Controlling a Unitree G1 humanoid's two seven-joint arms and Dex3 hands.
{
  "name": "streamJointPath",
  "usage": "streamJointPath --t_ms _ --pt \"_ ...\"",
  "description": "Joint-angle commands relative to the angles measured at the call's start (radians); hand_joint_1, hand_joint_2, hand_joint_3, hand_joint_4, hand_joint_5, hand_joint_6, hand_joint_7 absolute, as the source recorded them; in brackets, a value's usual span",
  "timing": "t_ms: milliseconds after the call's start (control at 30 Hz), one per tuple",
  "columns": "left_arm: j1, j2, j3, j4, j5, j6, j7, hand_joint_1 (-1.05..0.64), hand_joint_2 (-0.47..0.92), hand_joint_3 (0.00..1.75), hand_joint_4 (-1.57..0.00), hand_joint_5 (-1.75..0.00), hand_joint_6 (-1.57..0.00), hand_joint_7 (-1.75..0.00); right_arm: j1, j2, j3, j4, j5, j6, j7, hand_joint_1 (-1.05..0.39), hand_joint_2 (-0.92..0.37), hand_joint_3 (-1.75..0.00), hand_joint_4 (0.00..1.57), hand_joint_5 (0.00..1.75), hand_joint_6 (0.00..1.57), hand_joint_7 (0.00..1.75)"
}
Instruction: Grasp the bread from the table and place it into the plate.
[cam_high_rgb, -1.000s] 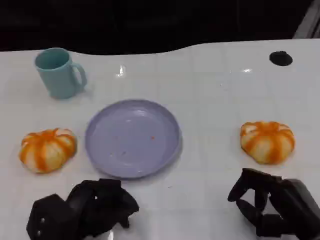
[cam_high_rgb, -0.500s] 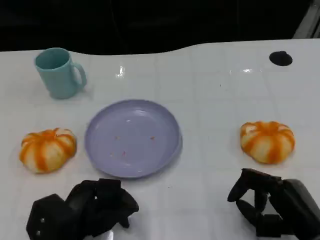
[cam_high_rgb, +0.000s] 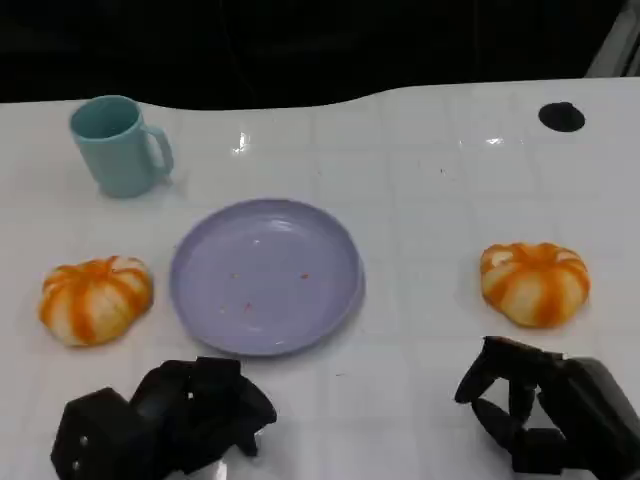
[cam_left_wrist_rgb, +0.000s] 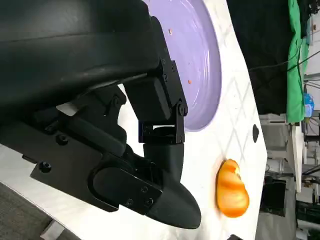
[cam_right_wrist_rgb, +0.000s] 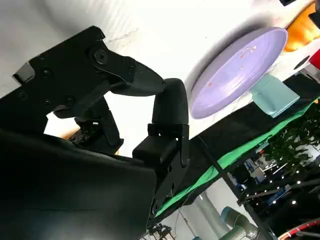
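Nearby, bread, plate apart.

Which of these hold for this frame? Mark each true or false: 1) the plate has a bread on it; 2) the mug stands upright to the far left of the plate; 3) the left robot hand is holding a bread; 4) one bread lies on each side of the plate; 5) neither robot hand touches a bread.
1) False: the purple plate carries only a few crumbs.
2) True: the teal mug stands upright there.
3) False: the left robot hand holds nothing; the left bread lies apart from it on the table.
4) True: the right bread lies opposite the left one.
5) True: the right robot hand is short of the right bread too.
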Motion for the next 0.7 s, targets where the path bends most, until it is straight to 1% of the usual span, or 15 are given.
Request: streamJointPath --t_ms 33,100,167,233,300,333,433,500,567,633,700 --pt "0.001 0.019 0.008 0.017 0.000 -0.004 -0.004 -1.05 0.87 0.01 -0.87 -1.51 -1.27 -0.79 -0.015 0.002 -0.015 0.019 0.039 -0.028 -0.020 -0.36 -0.64 -0.81 0.76 1.59 0.75 1.05" --pt "0.001 0.019 0.007 0.016 0.000 -0.002 -0.003 -1.05 0.87 0.01 -0.87 -1.51 -1.27 -0.79 -0.025 0.004 -0.020 0.036 0.041 -0.051 -0.044 -0.36 -0.69 -0.69 0.74 1.46 0.78 0.89" --pt "0.000 0.018 0.007 0.016 0.001 -0.001 -0.001 -1.05 0.87 0.01 -0.87 -1.51 -1.26 -0.80 -0.035 0.003 -0.025 0.047 0.027 -0.063 -0.073 -0.36 -0.72 -0.62 0.73 1.38 0.80 0.80" --pt "-0.001 0.016 0.007 0.017 0.000 0.000 -0.001 -1.05 0.87 0.00 -0.87 -1.51 -1.27 -0.80 -0.043 -0.001 -0.029 0.048 0.013 -0.071 -0.096 -0.36 -0.80 -0.46 0.70 1.18 0.80 0.63" --pt "-0.001 0.016 0.008 0.019 -0.003 0.000 -0.004 -1.05 0.86 0.00 -0.87 -1.51 -1.27 -0.80 -0.052 -0.009 -0.029 0.051 0.002 -0.080 -0.111 -0.36 -0.85 -0.36 0.70 1.03 0.82 0.50" --pt "-0.001 0.015 0.008 0.017 -0.004 0.002 -0.003 -1.05 0.86 0.00 -0.87 -1.51 -1.27 -0.80 -0.055 -0.018 -0.029 0.042 -0.010 -0.070 -0.110 -0.36 -0.88 -0.29 0.67 0.91 0.80 0.38" --pt "-0.005 0.015 0.009 0.022 -0.003 0.003 -0.001 -1.05 0.86 0.00 -0.88 -1.51 -1.27 -0.79 -0.060 -0.040 -0.031 0.011 -0.043 -0.033 -0.099 -0.40 -0.92 -0.24 0.58 0.62 0.71 0.14" --pt "-0.008 0.016 0.010 0.027 -0.003 0.002 -0.002 -1.05 0.86 0.00 -0.88 -1.51 -1.27 -0.80 -0.065 -0.050 -0.033 -0.002 -0.057 -0.019 -0.102 -0.41 -0.92 -0.21 0.55 0.52 0.67 0.08" --pt "-0.010 0.016 0.009 0.030 -0.001 0.001 -0.002 -1.05 0.86 0.00 -0.88 -1.51 -1.27 -0.80 -0.070 -0.063 -0.036 -0.027 -0.079 0.010 -0.100 -0.44 -0.92 -0.17 0.47 0.40 0.60 0.02" --pt "-0.010 0.017 0.009 0.032 0.000 -0.003 -0.003 -1.05 0.86 0.00 -0.87 -1.51 -1.28 -0.80 -0.070 -0.074 -0.040 -0.059 -0.091 0.046 -0.089 -0.47 -0.92 -0.16 0.39 0.32 0.52 0.00" --pt "-0.010 0.016 0.010 0.032 -0.002 -0.001 -0.003 -1.05 0.86 0.00 -0.87 -1.51 -1.28 -0.80 -0.070 -0.087 -0.043 -0.093 -0.107 0.082 -0.083 -0.48 -0.92 -0.14 0.36 0.28 0.47 0.00"
